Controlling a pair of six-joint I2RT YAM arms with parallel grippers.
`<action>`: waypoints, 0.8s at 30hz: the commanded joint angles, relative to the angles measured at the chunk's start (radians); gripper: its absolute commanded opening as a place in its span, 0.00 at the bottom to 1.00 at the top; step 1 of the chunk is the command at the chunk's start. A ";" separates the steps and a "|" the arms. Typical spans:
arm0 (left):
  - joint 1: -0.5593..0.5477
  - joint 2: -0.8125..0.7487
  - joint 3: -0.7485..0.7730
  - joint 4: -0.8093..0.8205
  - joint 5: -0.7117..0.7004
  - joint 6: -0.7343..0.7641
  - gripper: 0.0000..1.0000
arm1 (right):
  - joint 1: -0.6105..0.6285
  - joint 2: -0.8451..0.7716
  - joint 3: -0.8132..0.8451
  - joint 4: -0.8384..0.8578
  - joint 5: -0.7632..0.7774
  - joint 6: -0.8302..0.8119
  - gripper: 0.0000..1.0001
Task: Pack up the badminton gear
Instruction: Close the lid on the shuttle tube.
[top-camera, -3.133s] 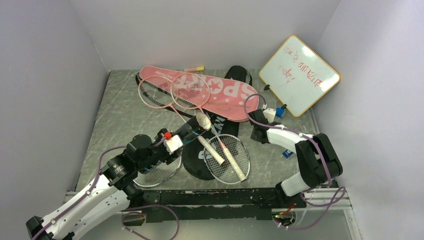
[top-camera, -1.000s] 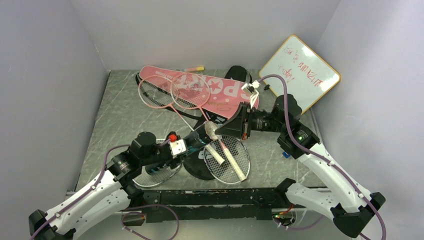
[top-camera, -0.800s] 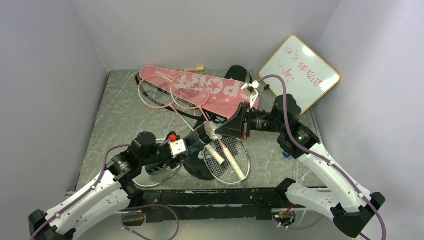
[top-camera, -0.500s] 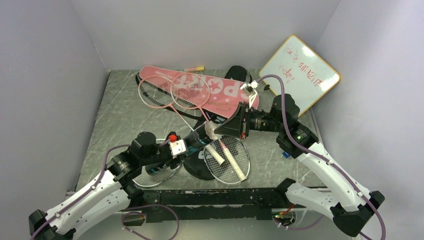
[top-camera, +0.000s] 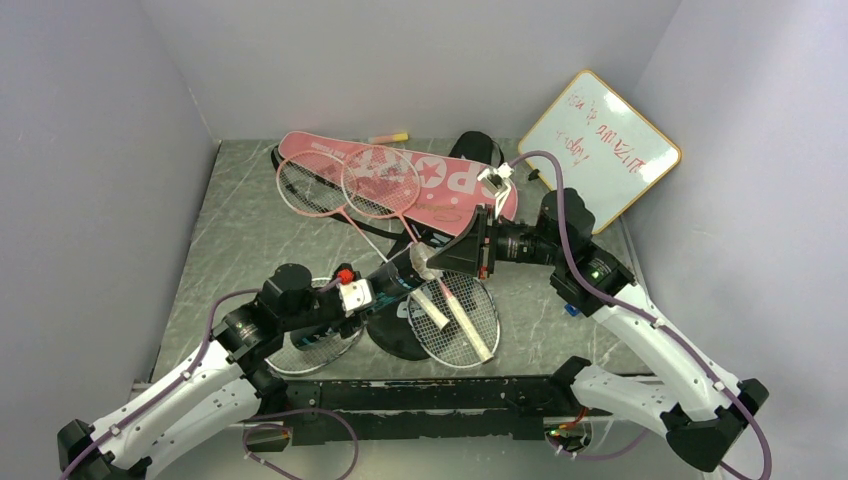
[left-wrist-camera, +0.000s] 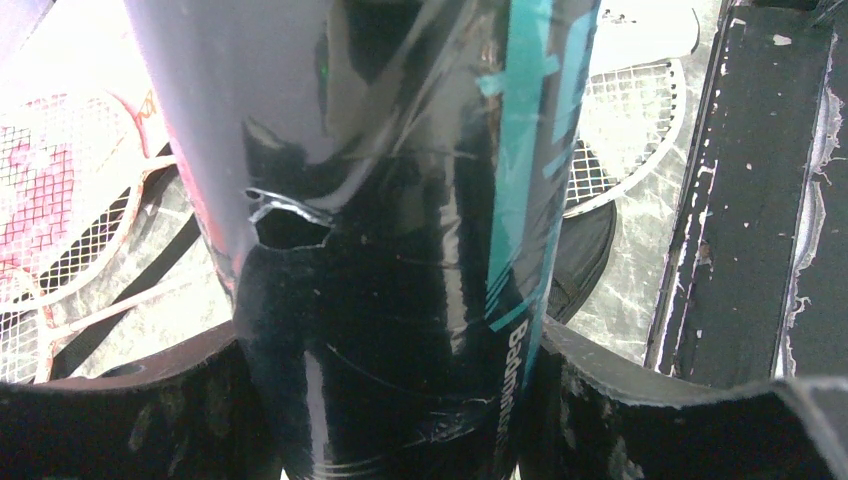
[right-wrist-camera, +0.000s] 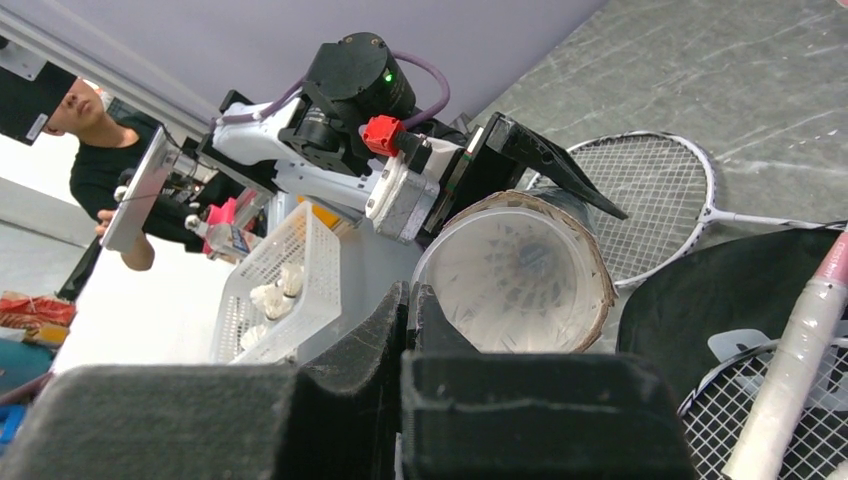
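My left gripper (top-camera: 372, 296) grips the dark tube (top-camera: 397, 276), which it holds tilted with its open mouth (right-wrist-camera: 515, 270) up toward the right arm. A white feather shuttlecock (right-wrist-camera: 500, 275) shows inside the mouth. The right gripper (top-camera: 438, 263) is shut, its fingertips (right-wrist-camera: 412, 300) at the tube's rim, nothing seen between them. In the left wrist view the tube (left-wrist-camera: 390, 250) fills the frame between the fingers. Two pink-framed rackets (top-camera: 380, 181) lie on the pink cover (top-camera: 462, 192). A white-framed racket (top-camera: 470, 298) rests on the black cover (top-camera: 392, 338); another (top-camera: 318, 348) sits under my left arm.
The wood-framed whiteboard (top-camera: 598, 150) leans at the back right corner. A small pink-yellow marker (top-camera: 388, 137) lies by the back wall. In the right wrist view a white perforated basket (right-wrist-camera: 300, 250) holding shuttlecocks stands behind the left arm.
The right arm has come up from its folded pose at the right and brought its shut gripper to the tube's mouth, edging slightly left over the last second. The left arm holds still.
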 joint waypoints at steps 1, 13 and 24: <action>0.003 -0.015 0.016 0.061 0.024 0.014 0.36 | 0.007 -0.007 0.068 -0.029 0.033 -0.043 0.00; 0.003 -0.016 0.015 0.061 0.025 0.012 0.36 | 0.008 0.000 0.067 -0.043 0.054 -0.067 0.00; 0.003 -0.019 0.016 0.061 0.025 0.013 0.36 | 0.010 0.008 0.030 -0.010 0.039 -0.050 0.00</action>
